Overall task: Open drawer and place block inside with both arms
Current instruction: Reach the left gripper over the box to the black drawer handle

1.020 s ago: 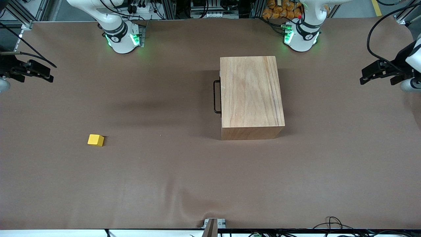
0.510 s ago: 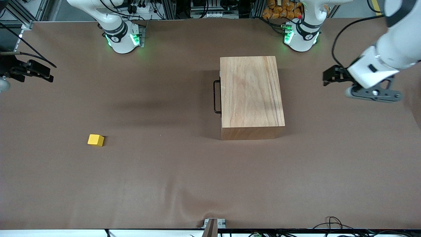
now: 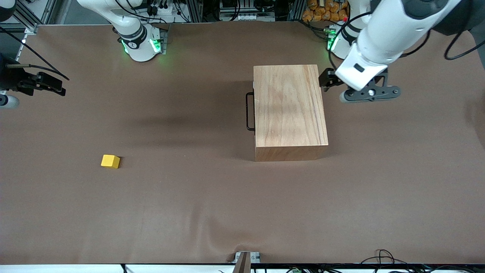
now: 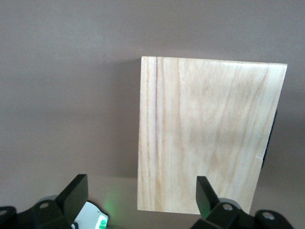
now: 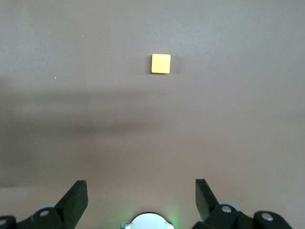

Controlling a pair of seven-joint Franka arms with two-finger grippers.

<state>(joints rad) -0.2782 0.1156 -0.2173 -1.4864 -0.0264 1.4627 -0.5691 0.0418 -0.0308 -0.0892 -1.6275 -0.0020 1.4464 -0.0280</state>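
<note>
The big wooden box (image 3: 290, 106) stands mid-table, nearer the left arm's base. Its drawer is shut; only the black wire handle (image 3: 250, 111) shows, on the side facing the right arm's end. The box also shows in the left wrist view (image 4: 209, 138). The yellow block (image 3: 110, 161) lies on the mat toward the right arm's end, and shows in the right wrist view (image 5: 161, 63). My left gripper (image 3: 326, 80) is open and empty, up over the box's edge away from the handle (image 4: 140, 191). My right gripper (image 3: 45, 85) is open and empty, over the mat's edge at the right arm's end (image 5: 140, 191).
The two green-lit arm bases (image 3: 142, 43) (image 3: 343, 41) stand at the mat's edge farthest from the front camera. A small clamp (image 3: 244, 258) and loose cables (image 3: 382, 256) sit at the edge nearest the camera. Brown mat covers the table.
The left arm has swung in from its end of the table to the box's edge. The right gripper has shifted only slightly. Box and block have not moved.
</note>
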